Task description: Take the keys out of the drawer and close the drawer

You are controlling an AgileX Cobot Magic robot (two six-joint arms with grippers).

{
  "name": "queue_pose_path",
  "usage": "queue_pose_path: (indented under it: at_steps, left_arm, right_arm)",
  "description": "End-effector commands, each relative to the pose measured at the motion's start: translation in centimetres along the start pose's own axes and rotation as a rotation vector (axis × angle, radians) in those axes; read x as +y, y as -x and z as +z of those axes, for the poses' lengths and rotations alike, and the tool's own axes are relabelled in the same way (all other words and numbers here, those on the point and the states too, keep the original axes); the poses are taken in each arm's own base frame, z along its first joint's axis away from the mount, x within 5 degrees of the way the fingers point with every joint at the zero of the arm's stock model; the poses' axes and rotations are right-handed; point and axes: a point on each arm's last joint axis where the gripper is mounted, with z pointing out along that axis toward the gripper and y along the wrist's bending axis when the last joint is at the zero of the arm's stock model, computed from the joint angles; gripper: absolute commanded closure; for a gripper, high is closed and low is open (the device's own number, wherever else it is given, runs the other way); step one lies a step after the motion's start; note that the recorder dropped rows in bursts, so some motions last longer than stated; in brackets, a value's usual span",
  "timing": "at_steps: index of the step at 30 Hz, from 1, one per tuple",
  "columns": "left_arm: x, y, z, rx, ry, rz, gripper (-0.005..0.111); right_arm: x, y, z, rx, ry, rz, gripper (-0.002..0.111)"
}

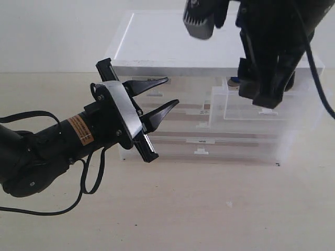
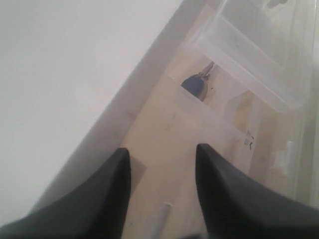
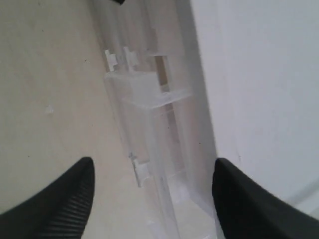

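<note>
- The keys (image 1: 234, 81), known by their blue fob, lie at the back of the drawer (image 1: 235, 107), beneath the right gripper (image 1: 263, 100).
- That gripper's jaws are spread and empty, likely lining up a reach.
- The drawer stands pulled out, giving access.
- The left gripper (image 1: 172, 90), also spread and empty, is before the cabinet (image 1: 199, 144).

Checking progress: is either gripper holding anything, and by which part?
Nothing is held. The left gripper and right gripper are both open and empty.

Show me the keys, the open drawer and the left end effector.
keys (image 2: 195, 84): left wrist view, on the blue fob.
open drawer (image 1: 241, 112): exterior view, on its translucent front wall.
left end effector (image 1: 171, 90): exterior view, midway between its open fingertips.
</note>
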Motion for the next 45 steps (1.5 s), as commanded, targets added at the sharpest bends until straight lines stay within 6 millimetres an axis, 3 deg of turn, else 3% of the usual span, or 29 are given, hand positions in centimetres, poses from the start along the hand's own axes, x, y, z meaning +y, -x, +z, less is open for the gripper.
queue_pose_path:
  at_steps: [1, 6, 12, 24, 36, 45]
  left_arm:
    - [0.2, 0.0, 0.2, 0.002, 0.021, -0.024, 0.068]
    - [0.2, 0.0, 0.2, 0.002, 0.021, -0.024, 0.068]
    - [0.2, 0.0, 0.2, 0.002, 0.021, -0.024, 0.068]
    - [0.1, -0.1, 0.2, 0.01, 0.014, -0.024, 0.068]
    - [0.1, -0.1, 0.2, 0.01, 0.014, -0.024, 0.068]
    - [0.1, -0.1, 0.2, 0.01, 0.014, -0.024, 0.068]
  right_arm:
    - [0.3, -0.8, 1.2, 0.079, -0.021, -0.102, 0.044]
    - [0.4, -1.5, 2.2, 0.152, -0.048, -0.166, 0.044]
    - [1.3, -1.3, 3.8, 0.102, -0.039, -0.178, 0.044]
    - [1.0, -0.8, 4.1, 0.059, -0.07, -0.144, 0.045]
    - [0.2, -0.9, 6.0, 0.05, -0.052, -0.077, 0.045]
    - [1.1, -1.8, 7.6, 0.064, -0.036, -0.123, 0.046]
